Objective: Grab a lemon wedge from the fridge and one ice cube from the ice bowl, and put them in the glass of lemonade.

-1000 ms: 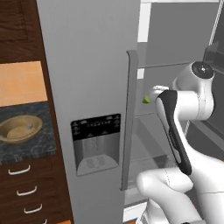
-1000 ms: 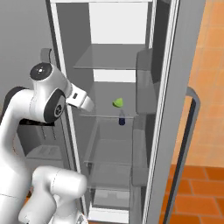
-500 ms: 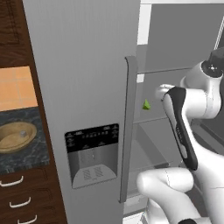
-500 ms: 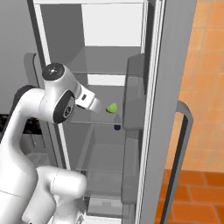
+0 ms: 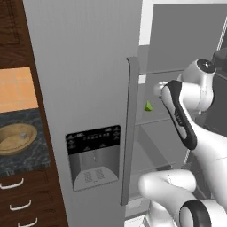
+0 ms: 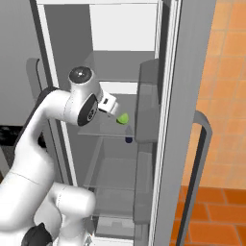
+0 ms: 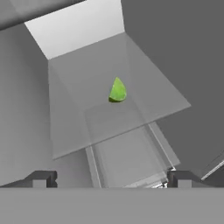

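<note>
Spread wide and holding nothing, the gripper (image 7: 112, 178) hangs inside the open fridge (image 5: 88, 66), its two fingertips (image 7: 41, 178) far apart and short of the lemon wedge (image 7: 117, 90). That wedge sits alone on a glass shelf (image 7: 144, 94), flat side down, long axis upright, tip pointing up.

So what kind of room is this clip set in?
A simulated kitchen, most likely. A tall grey fridge stands with one door open on glass shelves, a lemon wedge on one. Beside it are dark wood drawers under a stone counter carrying a wooden bowl.
</note>
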